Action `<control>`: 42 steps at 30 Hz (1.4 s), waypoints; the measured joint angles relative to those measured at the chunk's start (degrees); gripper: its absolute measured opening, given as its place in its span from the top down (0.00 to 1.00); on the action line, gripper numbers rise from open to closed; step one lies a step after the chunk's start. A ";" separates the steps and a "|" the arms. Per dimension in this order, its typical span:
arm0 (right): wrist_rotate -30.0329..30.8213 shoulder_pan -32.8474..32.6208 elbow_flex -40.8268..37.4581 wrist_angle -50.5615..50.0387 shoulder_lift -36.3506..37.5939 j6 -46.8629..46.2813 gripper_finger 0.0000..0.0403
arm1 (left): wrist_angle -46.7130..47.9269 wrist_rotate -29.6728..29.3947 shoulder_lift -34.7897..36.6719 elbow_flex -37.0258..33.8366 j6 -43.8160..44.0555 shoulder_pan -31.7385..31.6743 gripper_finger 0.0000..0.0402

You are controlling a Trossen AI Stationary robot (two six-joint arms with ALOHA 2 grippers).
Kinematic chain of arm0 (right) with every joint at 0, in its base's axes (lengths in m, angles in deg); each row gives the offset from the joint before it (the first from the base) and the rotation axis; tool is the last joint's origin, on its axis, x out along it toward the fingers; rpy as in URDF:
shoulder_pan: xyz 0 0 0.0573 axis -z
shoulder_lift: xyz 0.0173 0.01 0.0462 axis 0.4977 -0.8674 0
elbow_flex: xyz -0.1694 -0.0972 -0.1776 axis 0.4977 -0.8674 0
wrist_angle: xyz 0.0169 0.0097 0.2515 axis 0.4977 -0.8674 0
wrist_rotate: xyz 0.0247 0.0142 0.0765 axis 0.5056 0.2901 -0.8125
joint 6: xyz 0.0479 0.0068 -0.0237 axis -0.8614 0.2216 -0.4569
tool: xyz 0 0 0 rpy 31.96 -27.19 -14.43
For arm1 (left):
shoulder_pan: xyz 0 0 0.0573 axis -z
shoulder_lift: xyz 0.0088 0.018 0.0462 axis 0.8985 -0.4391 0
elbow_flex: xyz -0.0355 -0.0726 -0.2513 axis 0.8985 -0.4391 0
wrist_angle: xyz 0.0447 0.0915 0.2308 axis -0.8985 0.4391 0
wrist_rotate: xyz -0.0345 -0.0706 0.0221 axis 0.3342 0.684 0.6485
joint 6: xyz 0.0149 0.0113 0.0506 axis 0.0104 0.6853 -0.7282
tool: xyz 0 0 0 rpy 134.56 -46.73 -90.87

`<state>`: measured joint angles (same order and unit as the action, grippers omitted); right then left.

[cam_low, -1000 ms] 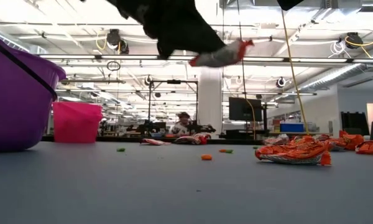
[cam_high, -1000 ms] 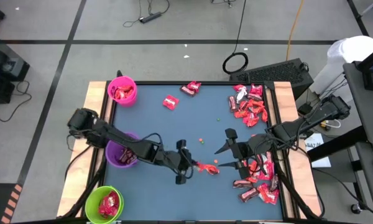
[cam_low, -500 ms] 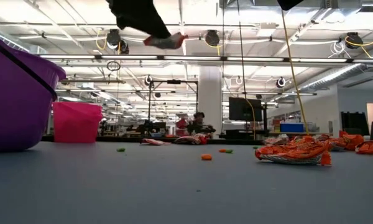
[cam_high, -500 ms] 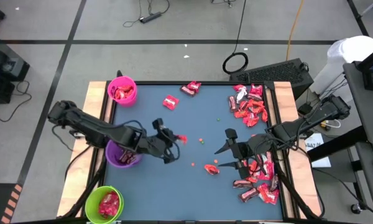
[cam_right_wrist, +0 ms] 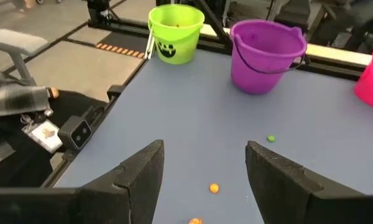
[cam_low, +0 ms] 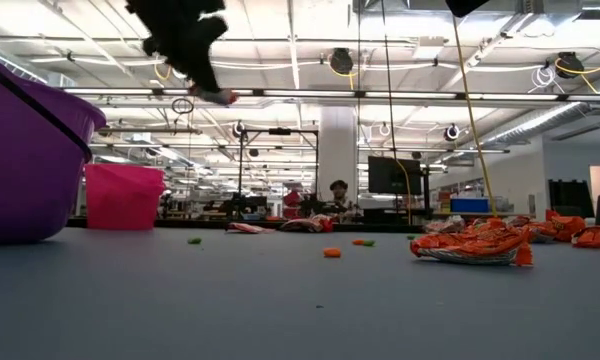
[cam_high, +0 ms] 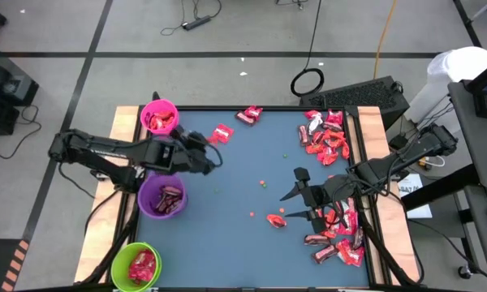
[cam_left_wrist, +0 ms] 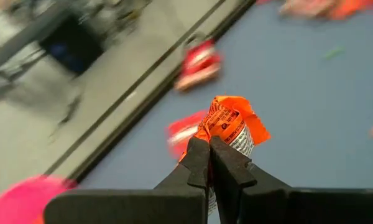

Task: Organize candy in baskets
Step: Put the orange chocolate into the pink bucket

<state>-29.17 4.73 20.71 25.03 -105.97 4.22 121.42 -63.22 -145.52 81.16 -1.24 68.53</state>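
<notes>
Three plastic tubs, pink (cam_high: pixel 159 118), purple (cam_high: pixel 162 197), lime (cam_high: pixel 135 266), are being filled; each holds little. One orange wrapped candy (cam_left_wrist: pixel 231 124) is being clamped in left gripper (cam_high: pixel 212 156) jaws; right gripper (cam_high: pixel 302 195) jaws apart. Most red pieces (cam_high: pixel 333 186) remaining on blue bench (cam_high: pixel 227 243).

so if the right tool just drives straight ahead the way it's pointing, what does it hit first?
Nothing close. The right tool stands open over bare mat, only small specks ahead. Farther along that line stands the purple basket, with the green basket off to one side. Depth is unclear, so treat it as likely.
</notes>
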 joint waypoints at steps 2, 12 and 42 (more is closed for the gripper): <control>0.01 0.03 0.00 0.43 0.00 0.02 0.47 | 2.09 -2.27 0.59 0.08 1.77 -2.52 0.97; 0.01 0.03 0.00 0.57 0.00 0.40 0.47 | 13.32 -4.56 1.57 0.07 4.37 -17.19 0.97; 1.52 0.03 0.00 2.86 0.00 3.72 0.47 | 12.13 2.54 1.57 -8.41 0.10 -46.85 0.97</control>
<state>-27.65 4.77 20.71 27.89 -105.97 7.94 133.55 -60.69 -143.95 72.75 -1.14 21.67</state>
